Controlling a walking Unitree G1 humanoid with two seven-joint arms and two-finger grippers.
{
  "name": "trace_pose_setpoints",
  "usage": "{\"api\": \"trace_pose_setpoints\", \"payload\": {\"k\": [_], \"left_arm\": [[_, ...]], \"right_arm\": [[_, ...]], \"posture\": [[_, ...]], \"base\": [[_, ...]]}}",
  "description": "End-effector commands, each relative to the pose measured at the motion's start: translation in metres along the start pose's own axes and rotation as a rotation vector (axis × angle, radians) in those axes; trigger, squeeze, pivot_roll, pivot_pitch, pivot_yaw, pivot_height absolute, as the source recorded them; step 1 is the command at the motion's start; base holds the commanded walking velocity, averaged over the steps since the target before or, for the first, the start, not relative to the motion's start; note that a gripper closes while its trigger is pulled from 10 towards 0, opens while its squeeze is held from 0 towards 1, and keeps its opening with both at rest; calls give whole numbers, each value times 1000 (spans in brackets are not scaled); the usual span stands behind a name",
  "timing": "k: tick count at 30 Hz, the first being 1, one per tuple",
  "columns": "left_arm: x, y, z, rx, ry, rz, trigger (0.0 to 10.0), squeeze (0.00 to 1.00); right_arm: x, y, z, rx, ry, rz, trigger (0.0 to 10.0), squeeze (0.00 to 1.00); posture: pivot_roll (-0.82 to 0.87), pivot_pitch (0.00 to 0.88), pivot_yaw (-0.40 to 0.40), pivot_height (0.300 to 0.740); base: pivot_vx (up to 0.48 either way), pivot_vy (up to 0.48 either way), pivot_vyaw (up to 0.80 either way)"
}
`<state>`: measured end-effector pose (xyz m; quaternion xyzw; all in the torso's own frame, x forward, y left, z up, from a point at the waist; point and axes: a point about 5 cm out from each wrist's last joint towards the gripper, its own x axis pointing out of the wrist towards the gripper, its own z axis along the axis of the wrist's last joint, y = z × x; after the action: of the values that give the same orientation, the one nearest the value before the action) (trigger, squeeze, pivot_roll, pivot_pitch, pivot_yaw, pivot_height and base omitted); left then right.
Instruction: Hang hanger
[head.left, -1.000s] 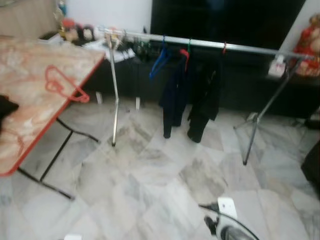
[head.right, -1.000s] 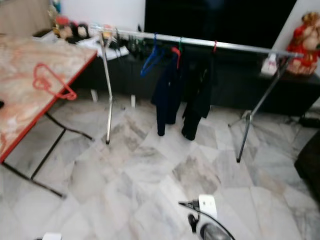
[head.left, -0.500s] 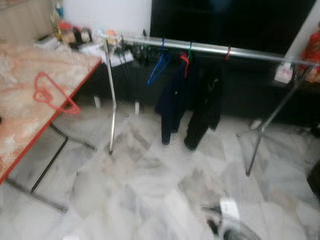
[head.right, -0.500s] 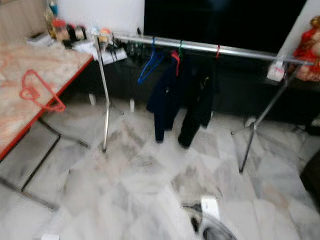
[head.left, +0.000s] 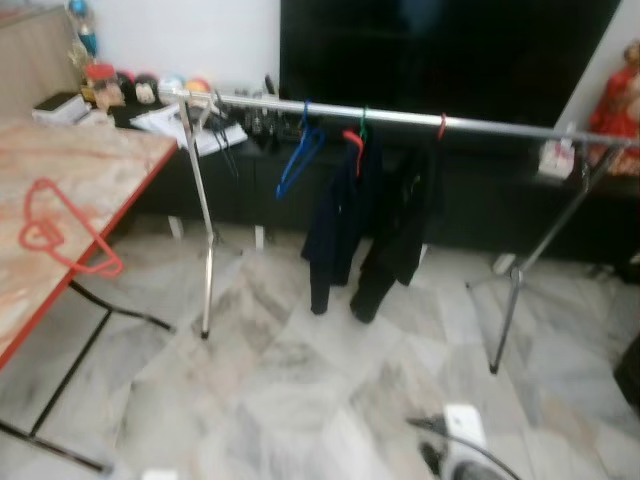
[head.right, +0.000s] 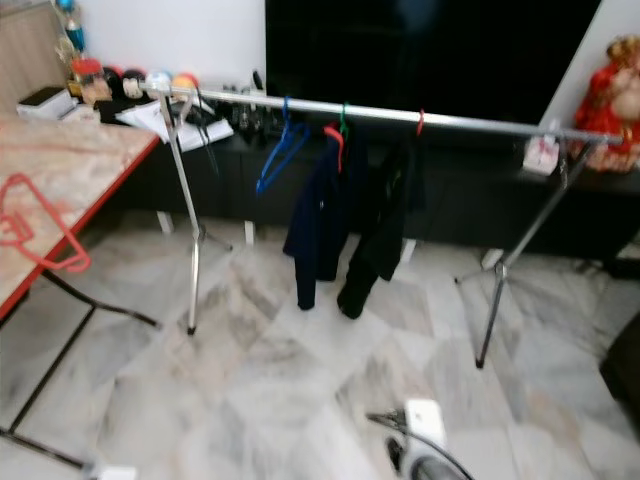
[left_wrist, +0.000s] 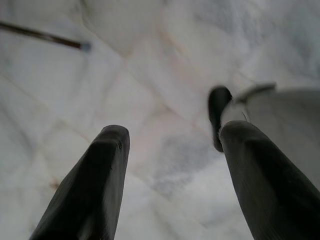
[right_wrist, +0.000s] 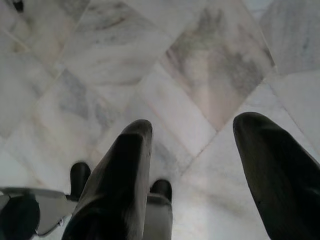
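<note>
Hangers of red plastic (head.left: 58, 232) lie on the marble-patterned, red-edged folding table (head.left: 90, 170), at the robot's left, overhanging its near edge. Long chrome garment rail (head.left: 400, 118) stands well apart across the pale marble floor (head.left: 300, 390), carrying a blue plastic hanger (head.left: 297, 158) and two dark garments (head.left: 375, 215). Left gripper (left_wrist: 170, 150) and right gripper (right_wrist: 192, 150) hang low over the floor, fingers spread, empty. Risk: several hangers look interlocked, so a grab may drag extras off the edge; views are also blurred.

Hanger (head.left: 60, 232) on table (head.left: 100, 175) at left, garment rack (head.left: 400, 118) ahead
</note>
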<state>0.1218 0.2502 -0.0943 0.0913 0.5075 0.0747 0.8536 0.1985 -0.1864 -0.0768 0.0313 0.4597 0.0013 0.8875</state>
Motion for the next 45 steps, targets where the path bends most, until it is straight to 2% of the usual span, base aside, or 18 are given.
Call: {"api": "trace_pose_setpoints", "payload": {"k": [1,4,7,8,9,11,16,21,23,28,31,33,37,41,45], "left_arm": [[-1,1,-3,-16,5,-15,10000,0],[-2,9,-6,-15,8,-9,10000,0],[-2,7,-7,-13,9,-12,10000,0],[-2,-3,-6,-9,6,-22,10000,0],[-2,-3,-6,-9,6,-22,10000,0],[0,-15,-3,-6,0,-37,10000,0],[1,-25,3,1,-4,-45,10000,0],[2,-16,5,-1,0,-34,10000,0],[2,-8,5,-5,4,-22,10000,0],[1,-4,4,-8,8,-18,10000,0],[1,-9,3,-8,8,-25,10000,0],[2,-20,5,-3,4,-37,10000,0],[2,-24,6,-2,2,-40,10000,0],[0,0,1,-8,7,-17,10000,0],[-1,8,-1,-16,-1,-2,10000,0]], "right_arm": [[-3,-15,-4,0,13,-38,10000,0],[-3,-15,-4,-1,13,-36,10000,0],[-3,-14,-5,-3,13,-35,10000,0],[-3,-14,-5,-2,14,-35,10000,0],[-3,-14,-5,-2,14,-35,10000,0],[-3,-14,-5,-2,14,-34,10000,0],[-3,-14,-6,-4,15,-32,10000,0],[-3,-14,-6,-1,12,-33,10000,0],[-4,-15,-4,21,-25,-46,10000,0],[-4,-15,0,31,-79,-47,10000,0],[-5,-16,3,45,-132,-69,10000,0],[-6,-17,8,71,-202,-84,10000,0],[-8,-17,15,95,-285,-111,10000,0],[-9,-17,20,107,-336,-106,10000,0],[-12,-18,26,125,-411,-120,10000,0]], "posture": [[-14,0,-69,740],[-13,0,-68,740],[-14,0,-67,740],[-14,0,-67,740],[-14,0,-67,740],[-13,0,-67,740],[-13,0,-67,740],[-12,0,-69,740],[-11,0,-72,740],[-18,0,-72,740],[-32,0,-71,740],[-36,0,-70,740],[-53,0,-67,740],[-56,0,-71,740],[-54,0,-76,740]], "base": [[352,0,0],[356,0,0],[352,0,0],[356,0,0],[356,0,0],[354,0,0],[355,0,0],[355,0,0],[354,0,0],[357,0,0],[356,0,0],[356,0,0],[346,0,0],[340,0,0],[322,0,0]]}}
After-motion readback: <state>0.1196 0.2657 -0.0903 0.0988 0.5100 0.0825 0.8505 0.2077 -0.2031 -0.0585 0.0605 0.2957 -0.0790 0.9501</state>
